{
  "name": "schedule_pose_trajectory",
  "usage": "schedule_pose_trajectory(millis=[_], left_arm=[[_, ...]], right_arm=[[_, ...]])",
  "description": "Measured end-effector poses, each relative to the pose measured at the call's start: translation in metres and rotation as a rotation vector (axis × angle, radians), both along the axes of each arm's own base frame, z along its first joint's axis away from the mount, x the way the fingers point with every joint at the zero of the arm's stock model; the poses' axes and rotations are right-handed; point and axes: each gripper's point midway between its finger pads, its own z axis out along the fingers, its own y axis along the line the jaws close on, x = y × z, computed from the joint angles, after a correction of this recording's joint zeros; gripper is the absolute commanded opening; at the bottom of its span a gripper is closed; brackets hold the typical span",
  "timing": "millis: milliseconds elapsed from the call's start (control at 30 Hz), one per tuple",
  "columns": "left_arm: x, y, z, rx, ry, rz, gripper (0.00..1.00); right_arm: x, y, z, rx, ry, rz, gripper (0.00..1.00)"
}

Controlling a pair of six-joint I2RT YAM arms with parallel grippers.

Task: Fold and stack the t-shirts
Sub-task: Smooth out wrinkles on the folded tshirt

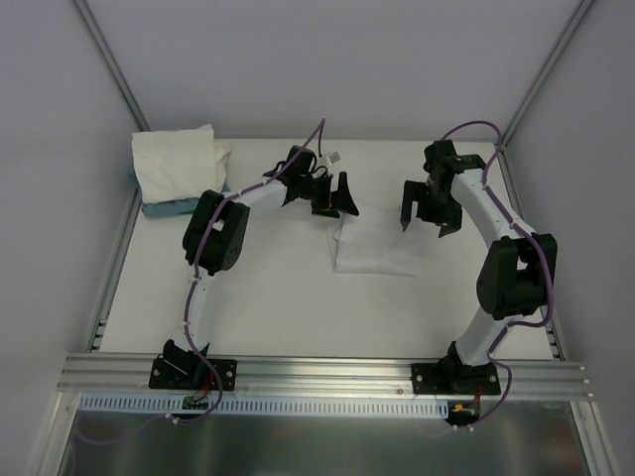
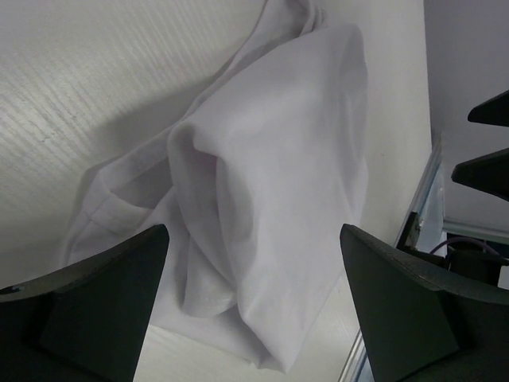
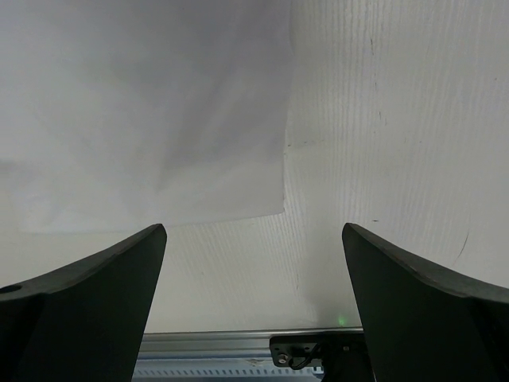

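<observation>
One t-shirt between the two grippers, a pile away to the left

A single t-shirt (image 1: pixel 375 248) lies on the worktop (image 1: pixel 278 297), below and between the left gripper (image 1: pixel 332 195) and the right gripper (image 1: pixel 427 213). The left gripper hangs over the t-shirt's far left corner and the right gripper over its far right corner. In the right wrist view the cloth lies ahead and to the left of that gripper, with bare worktop to its right. Well to the left of the left gripper, in the worktop's far left corner, a pile of t-shirts (image 1: pixel 179 164) rests on a flat item (image 1: pixel 169 207), whose near edge sticks out from under it.
</observation>
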Motion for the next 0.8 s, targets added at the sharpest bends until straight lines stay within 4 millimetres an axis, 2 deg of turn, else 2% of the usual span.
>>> schedule_pose_trajectory(millis=[467,633,800], left_arm=[[0.009,0.007,-0.005,0.061,-0.044,0.036,0.92],[0.012,0.004,-0.001,0.046,-0.042,0.049,0.91],[0.018,-0.001,0.011,0.021,-0.056,0.055,0.91]], right_arm=[[-0.002,0.001,0.0,0.005,0.009,0.005,0.99],[-0.005,0.0,0.0,0.001,0.02,0.009,0.99],[-0.006,0.0,0.0,0.0,0.023,0.012,0.99]])
